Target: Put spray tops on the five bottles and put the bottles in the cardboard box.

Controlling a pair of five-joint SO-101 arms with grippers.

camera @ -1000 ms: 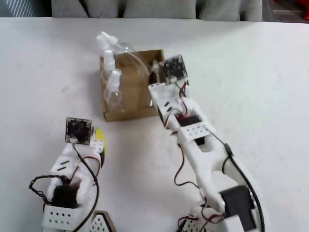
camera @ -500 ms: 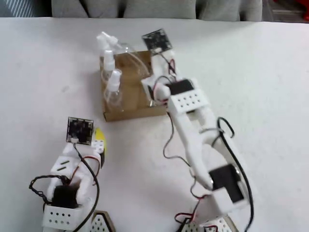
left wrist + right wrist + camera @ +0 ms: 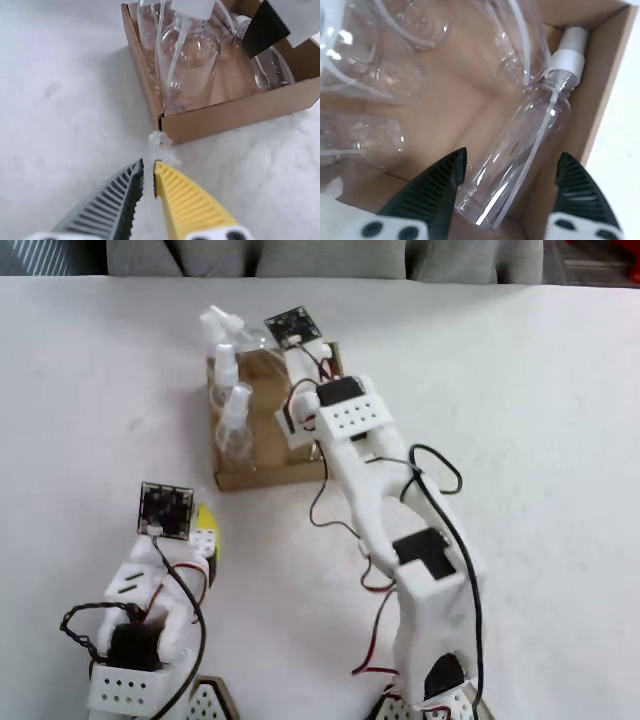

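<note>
The white tabletop (image 3: 520,390) carried the cardboard box (image 3: 265,477) toward its far side. The right arm (image 3: 400,530) extended over the box. The right gripper (image 3: 514,154) was positioned inside its rim, fingers apart, above a capped clear bottle (image 3: 520,145) lying along one side wall. Other bottles (image 3: 236,430) with spray tops occupied the opposite half. The left gripper (image 3: 148,167) was low over the tabletop near the box's corner, fingers together and holding nothing.
</note>
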